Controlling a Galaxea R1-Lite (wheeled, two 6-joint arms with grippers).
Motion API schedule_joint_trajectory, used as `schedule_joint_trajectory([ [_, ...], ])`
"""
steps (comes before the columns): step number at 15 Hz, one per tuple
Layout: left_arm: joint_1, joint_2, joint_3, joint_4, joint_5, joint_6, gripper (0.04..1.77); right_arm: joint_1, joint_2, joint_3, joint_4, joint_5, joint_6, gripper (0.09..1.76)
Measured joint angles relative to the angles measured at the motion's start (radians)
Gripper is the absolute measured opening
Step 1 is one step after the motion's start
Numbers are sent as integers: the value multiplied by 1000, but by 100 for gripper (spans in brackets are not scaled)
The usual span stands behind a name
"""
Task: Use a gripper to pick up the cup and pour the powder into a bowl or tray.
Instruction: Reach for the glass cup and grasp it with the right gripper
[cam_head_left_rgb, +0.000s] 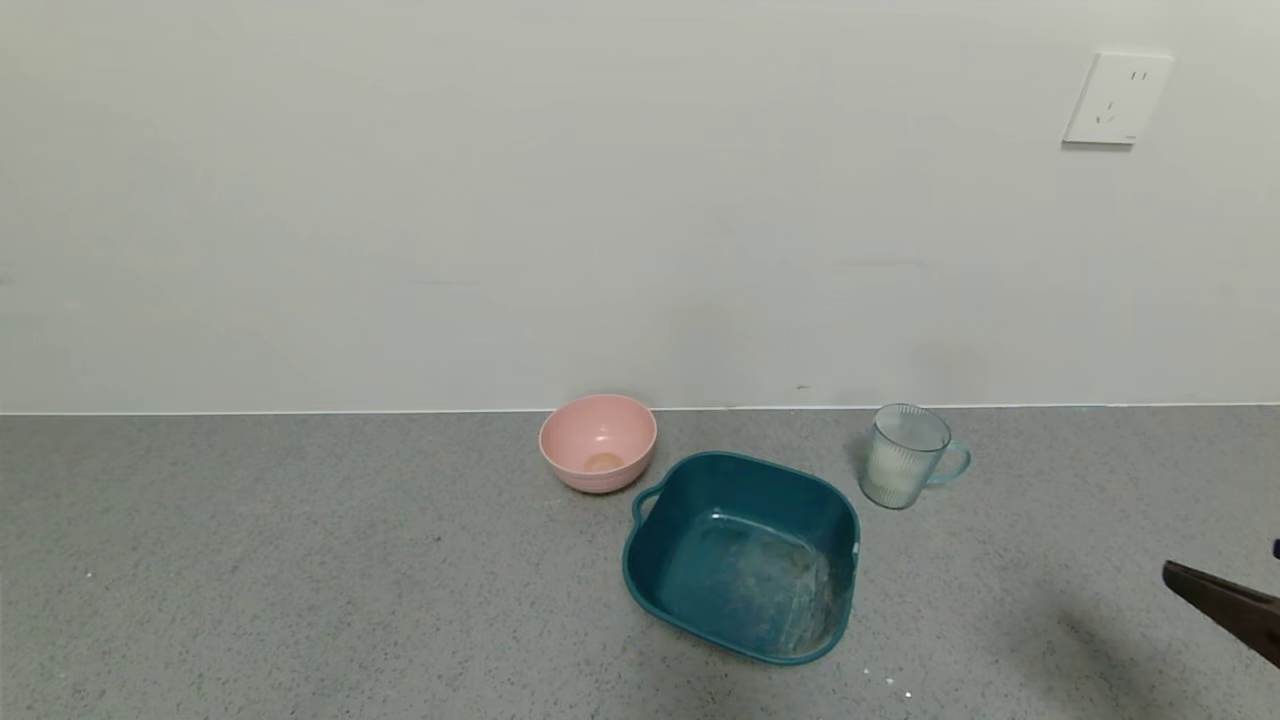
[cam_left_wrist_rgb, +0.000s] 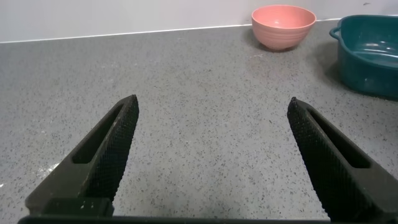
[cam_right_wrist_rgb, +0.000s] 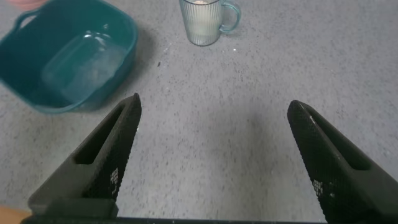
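The pale blue-green ribbed cup (cam_head_left_rgb: 906, 456) stands upright near the wall, handle to the right, with off-white powder (cam_head_left_rgb: 893, 468) inside. It also shows in the right wrist view (cam_right_wrist_rgb: 203, 20). The dark teal tub (cam_head_left_rgb: 742, 555) sits left of it and nearer me, with faint powder traces on its floor; it shows in the right wrist view (cam_right_wrist_rgb: 65, 53) and in the left wrist view (cam_left_wrist_rgb: 371, 55). My right gripper (cam_right_wrist_rgb: 213, 109) is open and empty above bare counter, nearer me than the cup; one finger (cam_head_left_rgb: 1225, 600) enters at the right edge. My left gripper (cam_left_wrist_rgb: 213, 107) is open and empty over the counter.
A round pink bowl (cam_head_left_rgb: 598, 441) stands by the wall, left of the tub, and shows in the left wrist view (cam_left_wrist_rgb: 283, 26). The grey speckled counter (cam_head_left_rgb: 300, 560) meets a white wall. A wall socket (cam_head_left_rgb: 1116, 98) is at the upper right. A few powder specks (cam_head_left_rgb: 890, 682) lie near the tub.
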Motion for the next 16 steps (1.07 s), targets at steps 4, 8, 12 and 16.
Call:
schedule_joint_trajectory([
  [4, 0, 0, 0, 0, 0, 0, 172, 49, 221, -63, -81, -8, -11, 171],
  [8, 0, 0, 0, 1, 0, 0, 172, 108, 393, -54, -294, -34, -6, 171],
  [12, 0, 0, 0, 0, 0, 0, 172, 143, 576, -36, -484, -51, 0, 171],
  [16, 0, 0, 0, 0, 0, 0, 172, 201, 722, -25, -629, -56, 27, 171],
])
